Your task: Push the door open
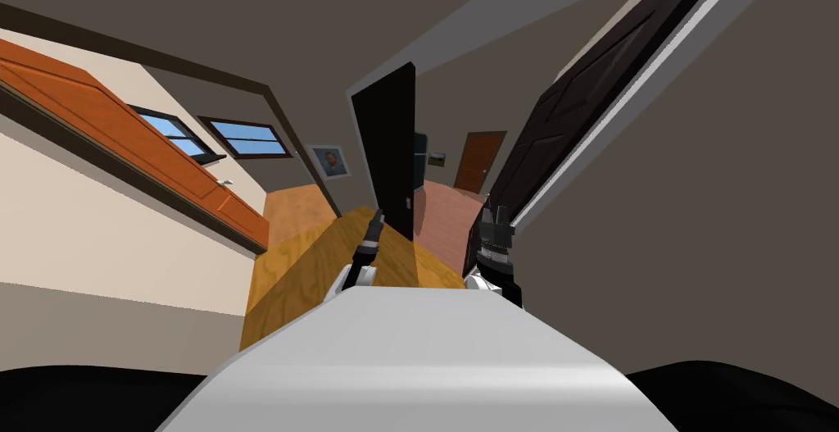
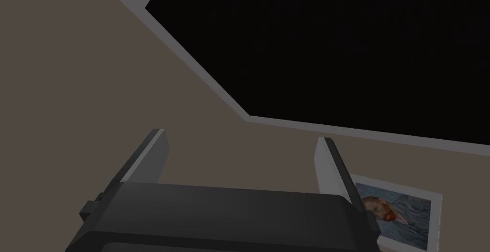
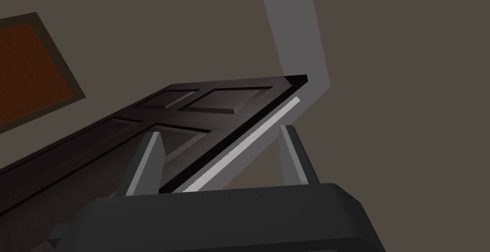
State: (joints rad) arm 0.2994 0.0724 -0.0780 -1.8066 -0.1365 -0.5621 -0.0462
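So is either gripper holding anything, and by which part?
Nothing is held. The right gripper is open, the edge of the dark door showing between its fingers, unclamped. The left gripper is open, nothing in it.

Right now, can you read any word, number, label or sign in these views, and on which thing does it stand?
No text can be read. The dark panelled door is plain; the framed portrait shows a painted face, no caption; the small picture beside the far brown door is too small to tell.
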